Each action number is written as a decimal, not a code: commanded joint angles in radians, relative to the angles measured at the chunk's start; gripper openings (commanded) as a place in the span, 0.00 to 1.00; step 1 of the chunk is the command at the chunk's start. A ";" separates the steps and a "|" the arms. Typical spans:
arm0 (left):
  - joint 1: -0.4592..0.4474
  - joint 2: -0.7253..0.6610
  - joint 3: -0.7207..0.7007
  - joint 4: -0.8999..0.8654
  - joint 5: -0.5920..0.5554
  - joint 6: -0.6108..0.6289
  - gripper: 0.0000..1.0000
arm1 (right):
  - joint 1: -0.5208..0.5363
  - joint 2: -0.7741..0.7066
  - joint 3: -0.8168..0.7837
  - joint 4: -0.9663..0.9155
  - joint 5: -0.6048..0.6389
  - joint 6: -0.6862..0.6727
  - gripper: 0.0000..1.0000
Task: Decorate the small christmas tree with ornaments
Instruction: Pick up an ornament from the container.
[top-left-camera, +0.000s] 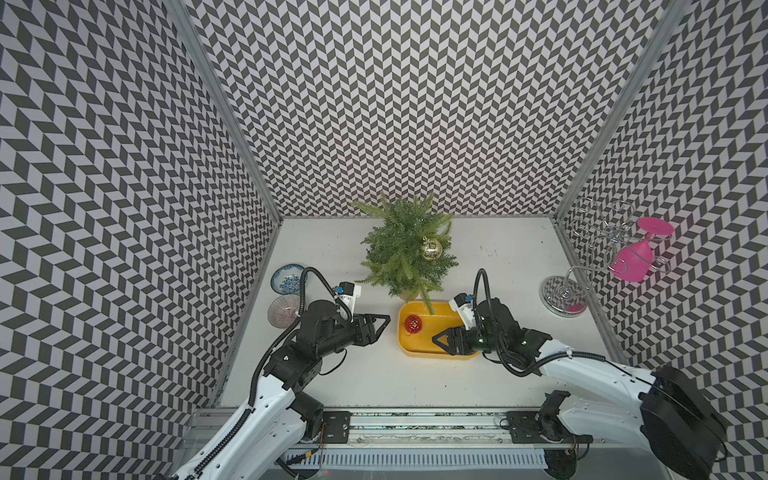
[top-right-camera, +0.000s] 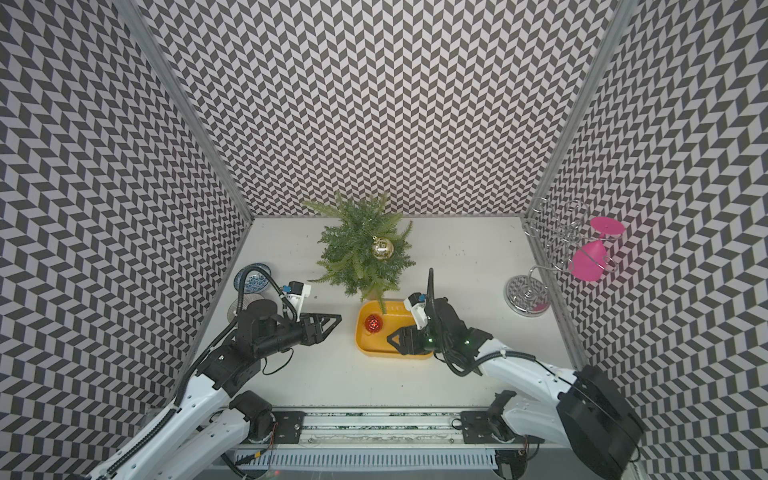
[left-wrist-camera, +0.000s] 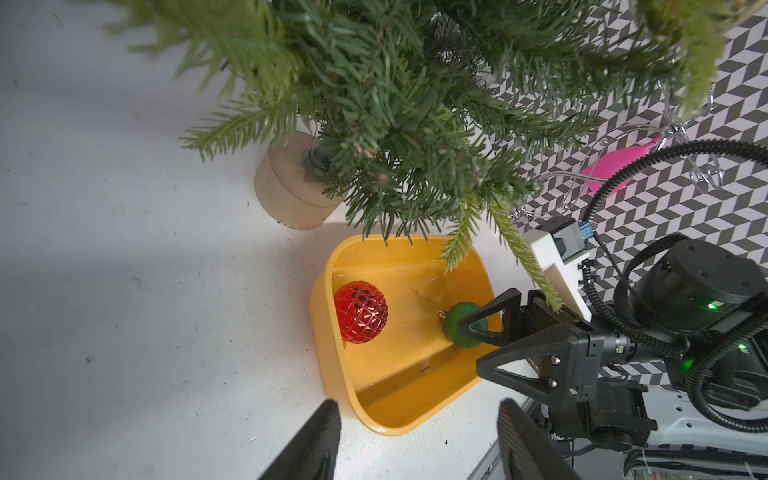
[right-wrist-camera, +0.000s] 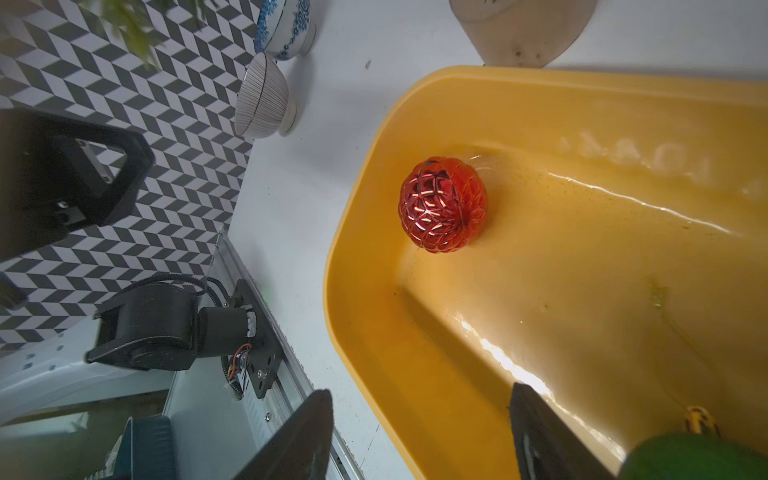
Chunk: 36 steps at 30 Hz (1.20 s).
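In both top views the tree (top-left-camera: 401, 245) stands at the far middle of the table, with one gold bauble (top-left-camera: 431, 248) hanging on its right side. Just in front of it lies one yellow tray (top-left-camera: 415, 353), and the red bauble (top-left-camera: 413, 324) sits at its left end. The left gripper (top-left-camera: 384, 322) hovers just left of the tray. The right gripper (top-left-camera: 436, 338) is low over the tray's near right part. Far left are two bowls, a blue bowl (top-left-camera: 287, 277) and a striped bowl (top-left-camera: 284, 309). Far right, one pink glass (top-left-camera: 631, 257) hangs upside down on one wire rack (top-left-camera: 563, 293).

In the left wrist view, the left gripper's fingers (left-wrist-camera: 320, 432) stand apart with nothing between them. And there's the third one: the green bauble (left-wrist-camera: 462, 311) at the tray's right end, partly behind one finger of the right gripper.

In the right wrist view, its fingers (right-wrist-camera: 540, 432) are parted over bare tray floor, gripping nothing. The green bauble sits outside the gap, just beyond one finger, its gold cap (right-wrist-camera: 700, 417) turned sideways and a thin string trailing off.

This looks like the pick of the red bauble. To do it well:
- Reach forward until the cap and string lie between the fingers.
- Close near the cap, since the round ball would likely slip out.
- Lift clear of the tray wall and the low branch overhanging it.

The count is three baubles, one hung and two in the tray. There is also one tree, one tray, two bowls, one glass, one rack and two grippers.
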 joint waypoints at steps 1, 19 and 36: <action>-0.005 -0.001 -0.013 -0.004 -0.014 -0.018 0.62 | 0.019 0.073 0.014 0.171 0.021 0.006 0.70; -0.016 0.011 -0.011 -0.027 -0.037 -0.032 0.63 | 0.036 0.356 0.138 0.339 0.048 0.024 0.74; -0.026 0.058 0.000 -0.057 -0.047 -0.042 0.63 | 0.044 0.494 0.204 0.390 0.068 0.042 0.74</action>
